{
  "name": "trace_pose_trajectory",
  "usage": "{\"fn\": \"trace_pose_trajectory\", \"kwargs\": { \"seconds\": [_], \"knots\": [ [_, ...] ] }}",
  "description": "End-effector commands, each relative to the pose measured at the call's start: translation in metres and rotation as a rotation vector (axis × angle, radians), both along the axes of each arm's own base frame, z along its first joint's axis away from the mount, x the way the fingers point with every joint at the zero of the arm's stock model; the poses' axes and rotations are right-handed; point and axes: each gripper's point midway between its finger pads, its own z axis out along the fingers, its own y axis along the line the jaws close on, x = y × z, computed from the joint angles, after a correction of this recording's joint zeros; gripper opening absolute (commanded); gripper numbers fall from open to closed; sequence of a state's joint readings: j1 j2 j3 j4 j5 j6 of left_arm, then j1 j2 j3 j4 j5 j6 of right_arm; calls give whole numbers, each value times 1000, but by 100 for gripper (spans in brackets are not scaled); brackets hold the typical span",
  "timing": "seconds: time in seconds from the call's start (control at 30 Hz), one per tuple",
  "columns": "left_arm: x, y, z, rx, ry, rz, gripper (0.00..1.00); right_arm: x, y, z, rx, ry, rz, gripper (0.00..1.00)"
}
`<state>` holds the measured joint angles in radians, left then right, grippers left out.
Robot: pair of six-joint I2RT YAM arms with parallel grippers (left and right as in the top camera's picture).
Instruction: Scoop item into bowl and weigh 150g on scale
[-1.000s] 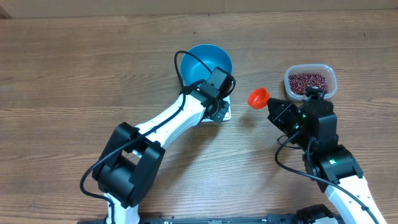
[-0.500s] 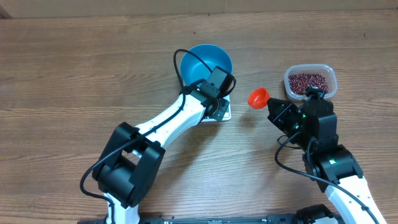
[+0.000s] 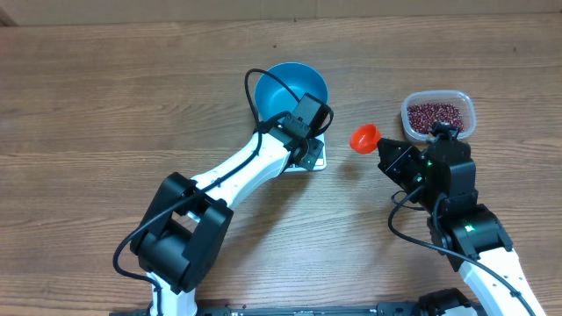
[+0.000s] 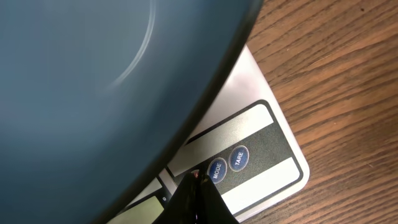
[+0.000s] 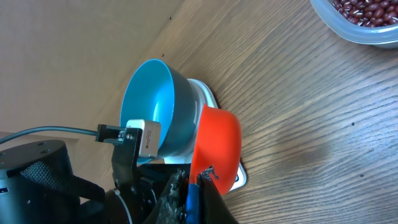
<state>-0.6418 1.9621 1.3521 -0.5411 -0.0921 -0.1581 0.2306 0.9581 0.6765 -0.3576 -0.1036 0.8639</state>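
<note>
Nothing had moved since the earlier frames: both arms, the bowl and the scoop lay exactly where they had been a second before.

At upper centre of the overhead view, the sky-blue bowl (image 3: 279, 88) sat on the white scale (image 3: 317, 161), covering most of it. The left gripper (image 3: 305, 145) hung over the scale's front edge, its jaws pressed fully together and holding nothing. In the left wrist view their dark tip (image 4: 198, 190) was just beside the MODE button (image 4: 216, 170), and may have been touching it, though the angle leaves that unclear. The TARE button (image 4: 238, 158) lay next to MODE, with the bowl's wall filling the upper left.

Right of centre, the right gripper (image 3: 389, 151) had its jaws closed on the handle of the orange-red scoop (image 3: 363, 138). That scoop was held above the wooden desk (image 3: 105, 105), between the bowl and the clear container (image 3: 405, 112). The dark red beans (image 3: 436, 115) lay piled inside that container at the upper right, apart from the scoop.
</note>
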Motion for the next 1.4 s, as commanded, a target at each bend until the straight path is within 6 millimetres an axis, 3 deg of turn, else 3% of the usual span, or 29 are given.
{"fn": "trace_pose_trajectory", "kwargs": {
  "seconds": [0.0,0.63,1.37],
  "knots": [
    [-3,2,-9,15,8,19,4,2,1,15,10,-43,-1,4],
    [-5,4,-23,8,-11,21,4,2,1,15,10,-43,-1,4],
    [-2,4,-22,10,-26,26,4,2,1,15,10,-43,-1,4]
  ]
}}
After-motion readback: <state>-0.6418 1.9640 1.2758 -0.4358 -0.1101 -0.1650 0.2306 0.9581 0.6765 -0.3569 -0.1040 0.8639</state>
